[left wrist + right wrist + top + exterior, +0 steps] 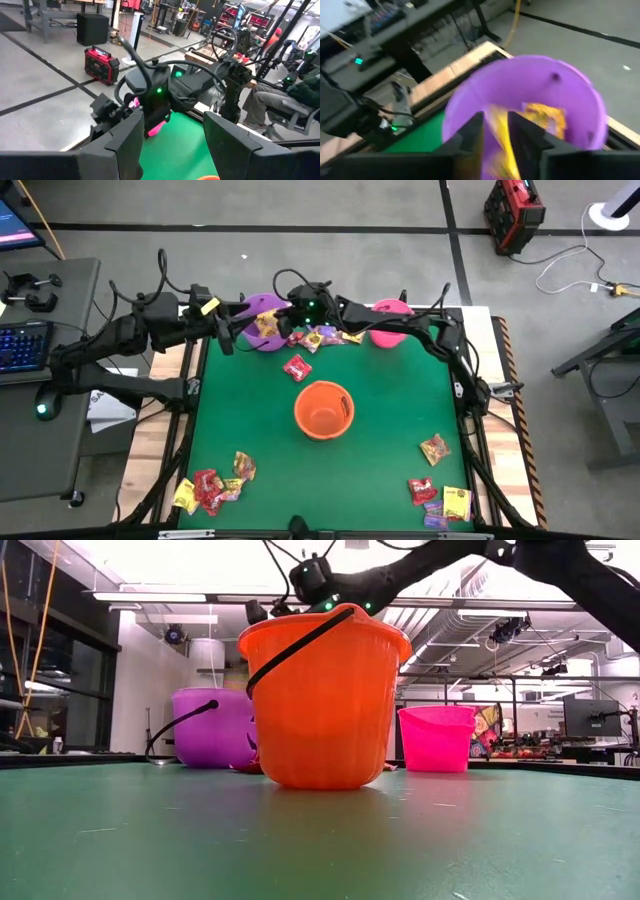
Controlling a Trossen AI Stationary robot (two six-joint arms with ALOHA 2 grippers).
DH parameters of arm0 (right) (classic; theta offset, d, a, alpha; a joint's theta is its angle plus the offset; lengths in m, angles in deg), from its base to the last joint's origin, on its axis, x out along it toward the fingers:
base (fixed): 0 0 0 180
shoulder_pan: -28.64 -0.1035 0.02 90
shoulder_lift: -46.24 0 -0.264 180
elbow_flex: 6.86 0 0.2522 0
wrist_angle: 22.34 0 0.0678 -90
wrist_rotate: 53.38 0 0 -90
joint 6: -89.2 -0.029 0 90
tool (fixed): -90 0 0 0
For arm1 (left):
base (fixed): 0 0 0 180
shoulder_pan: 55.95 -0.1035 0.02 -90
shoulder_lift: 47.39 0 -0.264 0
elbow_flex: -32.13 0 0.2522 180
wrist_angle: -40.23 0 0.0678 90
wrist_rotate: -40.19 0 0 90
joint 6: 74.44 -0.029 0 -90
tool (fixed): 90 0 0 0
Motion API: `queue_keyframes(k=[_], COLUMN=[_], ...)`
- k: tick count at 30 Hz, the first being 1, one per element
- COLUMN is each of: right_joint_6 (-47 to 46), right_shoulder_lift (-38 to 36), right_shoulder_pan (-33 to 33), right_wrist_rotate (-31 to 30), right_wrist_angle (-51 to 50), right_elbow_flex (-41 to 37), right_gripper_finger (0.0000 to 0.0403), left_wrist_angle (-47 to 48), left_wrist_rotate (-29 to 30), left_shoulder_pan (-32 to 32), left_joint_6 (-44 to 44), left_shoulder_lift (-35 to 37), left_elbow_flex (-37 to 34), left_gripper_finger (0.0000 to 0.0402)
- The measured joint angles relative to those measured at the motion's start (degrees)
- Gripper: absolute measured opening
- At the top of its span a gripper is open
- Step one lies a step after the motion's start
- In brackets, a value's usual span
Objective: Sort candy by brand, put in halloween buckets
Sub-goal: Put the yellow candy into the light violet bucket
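1. The right claw [496, 131] hangs over the open mouth of the purple bucket [262, 307] at the far edge of the green worktop [390, 410].
2. Its fingers stand a narrow way apart with a yellow candy [501, 140] showing in the gap; whether they grip it or it is loose, I cannot tell.
3. More yellow-wrapped candy [545, 116] lies inside the purple bucket.
4. The left claw [228, 335] sits at the far left of the worktop, just beside the purple bucket, its fingers [125, 145] part open and holding nothing.
5. The pink bucket [388, 322] stands at the far edge too, right of the purple one.
6. The orange bucket [323, 409] stands near the middle of the worktop, apart from the other two.
7. A red packet [297, 367] lies between the orange and purple buckets; a few mixed packets [325, 337] lie between the purple and pink ones.
8. A heap of red and yellow packets [210, 485] lies at the near left corner.
9. A gold-brown packet [434, 449] lies alone on the right, with red, yellow and purple packets [440, 500] at the near right corner.
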Motion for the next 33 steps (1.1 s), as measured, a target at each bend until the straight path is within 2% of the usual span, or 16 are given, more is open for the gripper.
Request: queue_keyframes(k=[6,9,13,19,23,25,28,30,33], right_joint_6=[-2.28,0.80,4.82,16.16,21.97,24.43,26.19,26.76,27.60], right_shoulder_lift=[0.54,-0.65,-4.47,-12.61,-18.18,-19.69,-20.98,-21.56,-21.69], right_shoulder_pan=[0.28,1.51,4.98,9.65,11.85,12.58,13.51,13.65,13.65], right_wrist_rotate=[-0.58,2.45,5.72,6.24,6.22,5.81,5.54,5.58,5.85], right_wrist_angle=[1.92,0.33,-5.90,-23.80,-36.30,-42.13,-48.58,-50.86,-52.54], right_elbow_flex=[0.11,0.89,3.78,5.18,4.87,4.84,4.70,4.70,4.70], right_gripper_finger=[0.0216,0.0259,0.0276,0.0277,0.0277,0.0277,0.0277,0.0277,0.0277], left_wrist_angle=[0.57,2.70,12.55,29.99,33.44,34.03,33.30,29.97,20.06], left_wrist_rotate=[-0.09,-1.13,-3.81,-9.06,-14.87,-18.05,-18.75,-18.66,-18.46], left_shoulder_pan=[0.00,0.15,0.25,4.05,13.17,20.27,32.11,40.02,49.48], left_joint_6=[-0.02,0.02,5.50,18.11,26.12,30.71,39.03,44.05,50.49], left_shoulder_lift=[0.01,0.11,-0.61,-5.63,-9.05,-10.55,-12.17,-13.59,-16.32], left_elbow_flex=[0.00,0.00,0.00,-0.15,-2.46,-5.50,-10.45,-13.68,-16.19], left_gripper_finger=[0.0193,0.0193,0.0193,0.0193,0.0193,0.0193,0.0193,0.0193,0.0193])
